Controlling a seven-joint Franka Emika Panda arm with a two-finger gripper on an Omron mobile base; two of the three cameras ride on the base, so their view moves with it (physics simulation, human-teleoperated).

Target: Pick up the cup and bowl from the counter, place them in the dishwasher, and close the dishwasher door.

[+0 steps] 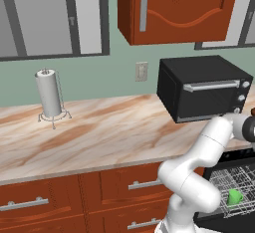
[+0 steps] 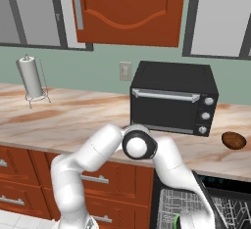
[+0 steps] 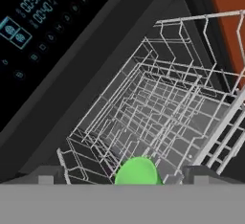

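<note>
Green and round, the cup (image 3: 137, 172) sits at the near edge of the hand view, between the two dark finger tips (image 3: 48, 175) of the gripper (image 3: 125, 176), whose jaws stand wide apart on either side of it without touching it. Behind the cup stretches the pale grey wire rack (image 3: 158, 103) of the dishwasher (image 3: 72, 74), with the lit blue symbols of the control panel (image 3: 28, 12) along the black top edge. From the left base view, the cup (image 1: 234, 196) lies inside the rack (image 1: 234, 187), beside the white arm (image 1: 194, 177) that bends down into the open appliance. On the marbled counter (image 1: 99, 132) above stand a black toaster oven (image 1: 204, 87) and, well apart to its left, a paper towel holder (image 1: 49, 95). In the right base view, a brown bowl (image 2: 234, 141) rests on the counter (image 2: 63, 115) just right of the toaster oven (image 2: 174, 103), above the dishwasher (image 2: 235, 184).
</note>
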